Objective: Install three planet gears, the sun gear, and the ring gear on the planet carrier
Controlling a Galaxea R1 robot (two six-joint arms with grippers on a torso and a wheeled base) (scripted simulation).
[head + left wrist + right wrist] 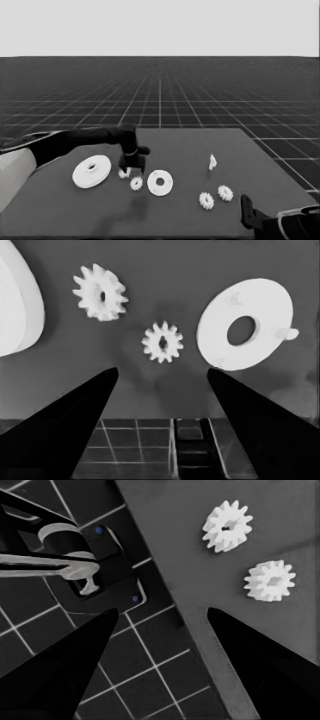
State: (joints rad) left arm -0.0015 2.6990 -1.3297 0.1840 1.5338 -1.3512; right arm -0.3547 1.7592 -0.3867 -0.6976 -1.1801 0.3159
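Left gripper (131, 169) is hanging over the middle-left of the table (190, 215) with its fingers spread apart and nothing between them, right above a pair of gears. In the head view one gear (124, 173) is just under the fingertips and the other gear (136, 183) lies a bit nearer the camera. The smaller round part (160, 182), the one the gears go on, is just beside them to the right, and the larger round part (91, 171) is just to the left. My read is it's lining up to grab one of those two gears. To do it well I'd centre the jaws on one gear only, come straight down, and close across the teeth so it doesn't tilt. In the wrist view the smaller-looking gear (162, 342) is closest to centred between the fingers, so that's the likely pick. The tight bit: both round parts flank the spot, so a finger swinging wide could nudge either one. The carry over to the smaller round part is short and looks unobstructed. Two more gears (206, 200) and (225, 192) lie close together at the right, near the front edge, with a thin white piece (212, 162) behind them. Right gripper (162, 612) is parked off the lower right corner, fingers apart, holding nothing.
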